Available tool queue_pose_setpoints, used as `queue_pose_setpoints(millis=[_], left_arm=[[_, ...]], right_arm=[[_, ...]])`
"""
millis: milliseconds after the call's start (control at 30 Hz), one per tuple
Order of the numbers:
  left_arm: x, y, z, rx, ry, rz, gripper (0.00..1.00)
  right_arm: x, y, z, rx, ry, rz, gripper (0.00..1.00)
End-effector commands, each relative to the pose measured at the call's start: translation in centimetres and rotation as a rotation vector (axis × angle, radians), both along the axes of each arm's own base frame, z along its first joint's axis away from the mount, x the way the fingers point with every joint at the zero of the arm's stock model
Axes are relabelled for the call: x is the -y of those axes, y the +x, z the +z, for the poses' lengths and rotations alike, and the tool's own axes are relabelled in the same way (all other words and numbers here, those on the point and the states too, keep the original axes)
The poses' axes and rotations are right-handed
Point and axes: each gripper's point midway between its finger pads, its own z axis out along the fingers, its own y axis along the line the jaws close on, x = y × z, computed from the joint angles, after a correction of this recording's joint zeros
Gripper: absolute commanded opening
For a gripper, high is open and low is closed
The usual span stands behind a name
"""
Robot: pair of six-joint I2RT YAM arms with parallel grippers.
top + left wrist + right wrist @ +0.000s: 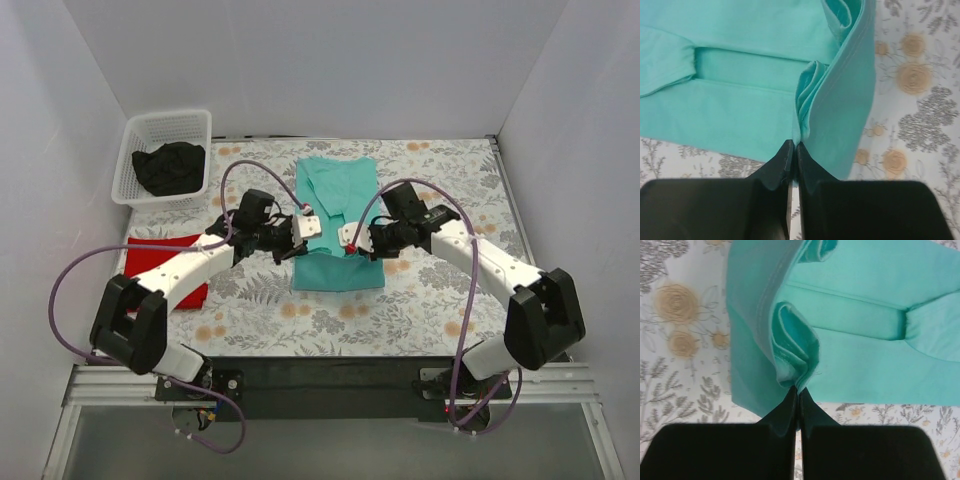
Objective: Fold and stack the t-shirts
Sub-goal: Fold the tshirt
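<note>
T-shirt of soft teal cotton point(335, 272) mid-fold, centre of the flowered table point(440, 170).
Top view: left gripper point(300, 232) and right gripper point(352, 238) are apart, at its left and right sides. Left wrist view: jaws clamped on a bunched edge, lower centre. Right wrist view: likewise clamped on gathered folds. Light, limp cloth, likely to sag; doubled edges give the surest hold.

The turquoise cotton t-shirt point(335, 270) is plain. The white tablecloth point(440, 310) carries grey leaf sprays and tan-orange flowers. The white plastic mesh basket point(170, 122) is unpatterned, as are the crumpled black garment point(170, 167) and flat red cloth point(140, 258).
</note>
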Motion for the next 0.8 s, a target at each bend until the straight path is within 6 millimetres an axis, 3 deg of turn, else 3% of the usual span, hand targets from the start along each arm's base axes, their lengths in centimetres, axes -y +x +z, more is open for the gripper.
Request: queue_pose_setpoints(millis=[0, 67, 133, 200, 233, 267, 333, 367, 400, 533, 767], left_arm=[[0.7, 3.9, 1.7, 0.065, -0.052, -0.030, 0.00], [0.6, 6.4, 2.6, 0.087, -0.067, -0.014, 0.00], [0.6, 8.1, 1.1, 0.075, -0.050, -0.011, 0.00], [0.3, 10.5, 1.9, 0.112, -0.056, 0.006, 0.00], [0.3, 11.3, 0.8, 0.101, -0.045, 0.002, 0.00], [0.2, 12.5, 1.2, 0.119, -0.046, 0.014, 0.00], [-0.1, 13.8, -0.2, 0.111, -0.032, 0.017, 0.00], [-0.1, 14.2, -0.6, 0.111, -0.028, 0.015, 0.00], [-0.1, 15.1, -0.3, 0.127, -0.027, 0.021, 0.00], [-0.1, 16.8, -1.8, 0.120, -0.018, 0.029, 0.00], [-0.1, 17.9, -4.1, 0.114, -0.006, 0.032, 0.00]], right_arm=[[-0.5, 3.7, 1.3, 0.054, 0.028, 0.040, 0.01], [-0.9, 6.0, 2.3, 0.085, 0.045, 0.038, 0.01], [-0.6, 7.8, 1.2, 0.064, 0.035, 0.017, 0.01], [-0.7, 9.9, 1.1, 0.072, 0.037, 0.011, 0.01], [-0.8, 10.5, 1.0, 0.073, 0.038, 0.010, 0.01], [-0.9, 11.1, 0.1, 0.054, 0.033, 0.009, 0.01], [-1.1, 12.4, 0.1, 0.068, 0.033, 0.008, 0.01], [-1.1, 12.8, -1.0, 0.050, 0.022, 0.007, 0.01], [-1.1, 13.5, -0.9, 0.058, 0.021, 0.003, 0.01], [-1.0, 15.2, -2.2, 0.048, 0.011, -0.006, 0.01], [-0.5, 16.8, -4.1, 0.033, -0.012, -0.017, 0.01]])
